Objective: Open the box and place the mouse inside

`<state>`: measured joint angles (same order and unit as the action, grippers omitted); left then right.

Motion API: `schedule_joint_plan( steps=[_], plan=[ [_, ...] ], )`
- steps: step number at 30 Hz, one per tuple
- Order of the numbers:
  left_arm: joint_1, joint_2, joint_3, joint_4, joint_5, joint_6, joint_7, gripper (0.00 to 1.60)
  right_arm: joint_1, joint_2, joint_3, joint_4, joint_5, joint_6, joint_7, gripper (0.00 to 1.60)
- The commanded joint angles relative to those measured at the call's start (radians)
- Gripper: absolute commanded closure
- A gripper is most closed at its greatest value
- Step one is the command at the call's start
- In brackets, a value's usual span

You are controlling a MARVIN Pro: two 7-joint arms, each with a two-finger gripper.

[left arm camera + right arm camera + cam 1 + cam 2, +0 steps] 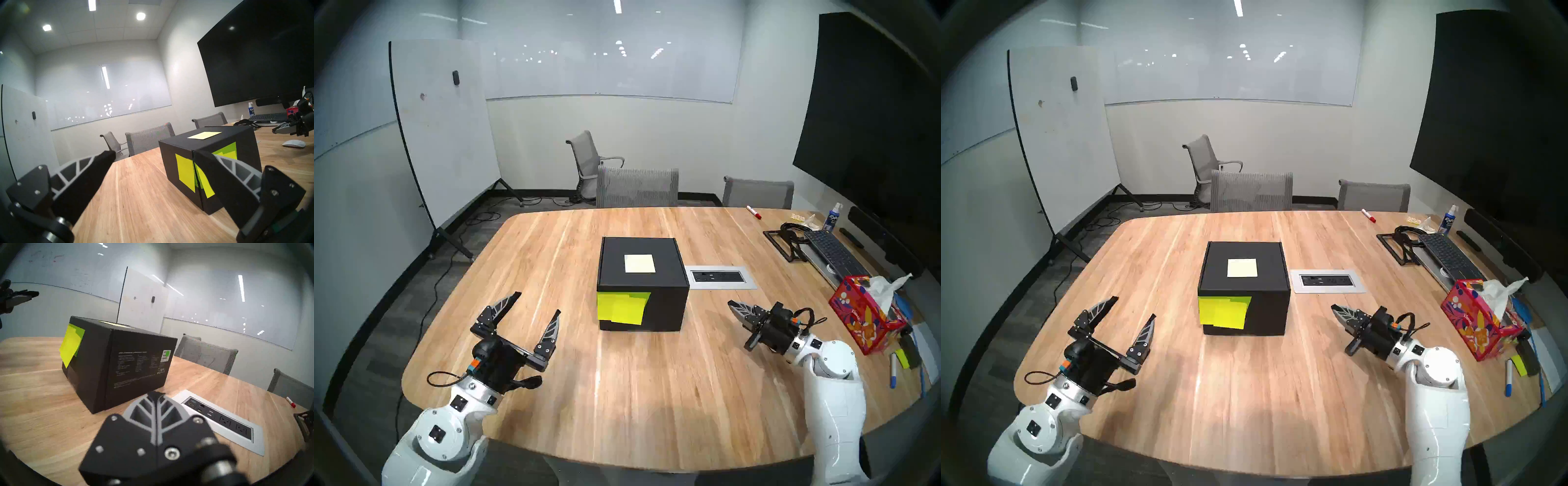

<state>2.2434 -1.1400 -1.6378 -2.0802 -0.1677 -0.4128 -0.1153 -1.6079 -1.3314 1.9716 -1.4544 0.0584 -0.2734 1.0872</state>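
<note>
While the matte black cube-like box (pixel 642 271) sits closed, left jaws gape empty, right jaws pinch shut.

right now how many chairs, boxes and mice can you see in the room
chairs: 3
boxes: 2 (black box, red tissue box)
white mouse: 1
total: 6

Even, fairly bright overhead light from ceiling panels (pixel 140 16), their glare reflected in the glass wallboard (pixel 619 68), soft shadows beneath the box (pixel 641 281) on the table (pixel 619 390), strong fisheye curvature with dark rims, near gripper fingers (pixel 95 171) out of focus.
</note>
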Motion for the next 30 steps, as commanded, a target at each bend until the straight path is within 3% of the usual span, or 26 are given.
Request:
schedule_joint_plan(
  steps=[1,19,23,30],
  plan=[
    [-0.001,-0.001,0.001,-0.017,0.000,-0.002,0.000,0.00,-0.003,-0.005,-0.001,-0.023,0.001,-0.007,-0.002,1.60],
    [-0.010,0.010,-0.004,0.004,-0.001,-0.013,-0.009,0.00,-0.006,-0.009,0.010,-0.017,0.005,-0.016,-0.001,1.60],
    [-0.018,0.002,-0.003,0.031,0.050,-0.038,0.008,0.00,0.000,-0.009,0.014,-0.018,0.006,-0.013,0.000,1.60],
    [-0.023,0.002,-0.001,0.043,0.053,-0.054,0.005,0.00,0.006,-0.009,0.015,-0.020,0.004,-0.012,0.001,1.60]
  ],
)
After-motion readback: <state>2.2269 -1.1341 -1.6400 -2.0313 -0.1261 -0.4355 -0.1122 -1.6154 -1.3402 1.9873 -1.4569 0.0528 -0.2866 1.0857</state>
